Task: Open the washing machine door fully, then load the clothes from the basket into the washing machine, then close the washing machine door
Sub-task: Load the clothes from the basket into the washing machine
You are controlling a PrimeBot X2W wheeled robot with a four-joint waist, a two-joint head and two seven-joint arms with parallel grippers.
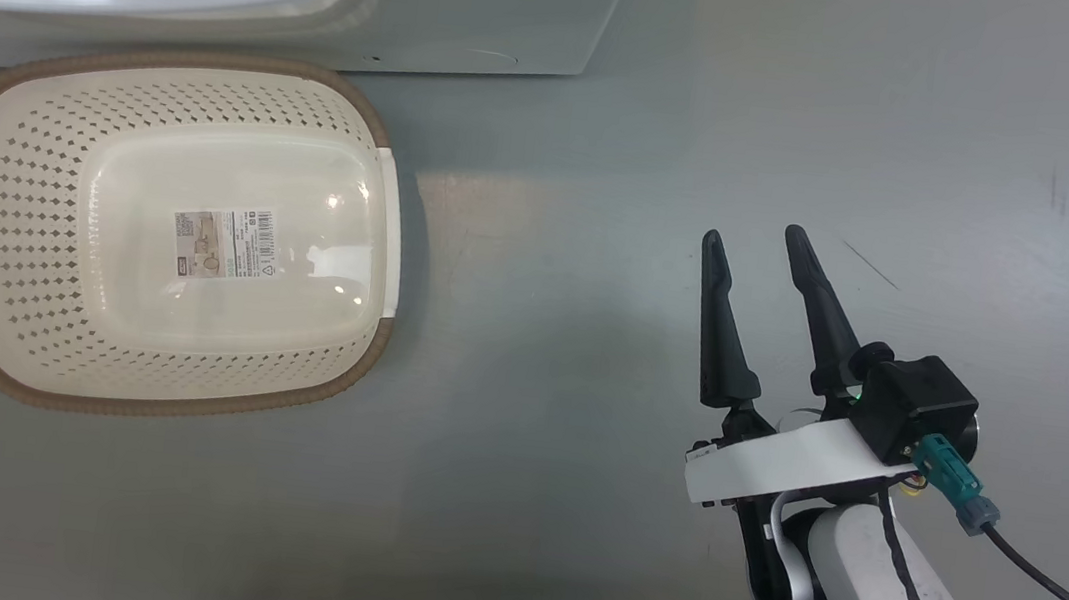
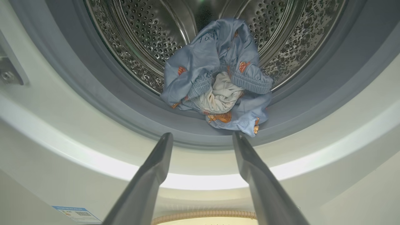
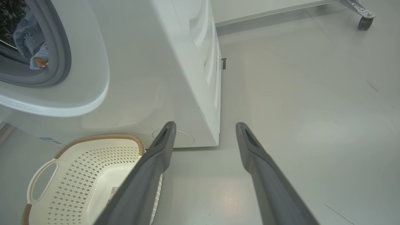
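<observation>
Head view: the basket sits on the floor at 9 o'clock. It is cream, perforated and brown-rimmed, and holds nothing but its label sticker. The washing machine runs along 12 o'clock, just beside the basket's far rim. The right gripper hangs at 4 o'clock over bare floor, well apart from the basket, its fingers spread and empty.

Left wrist view: the left gripper points at the drum mouth, fingers apart with nothing between them. The clothes lie bunched at 6 o'clock of the opening, and their lowest fold drapes onto the grey gasket.

CAUTION: loading appears complete and closing is the likely next step. If the washing machine door swings shut on that fold, the fabric would probably be pinched in the seal and the latch might not catch. Any push deeper risks a fingertip snagging the loose cloth and dragging it out on withdrawal.

The bundle is light blue with orange-brown figures and ribbed elastic hems, with white cloth tucked at its centre.

Right wrist view: the same blue fold shows at 10 o'clock on the gasket lip. The fingers stand apart over bare floor to the right of the basket.
</observation>
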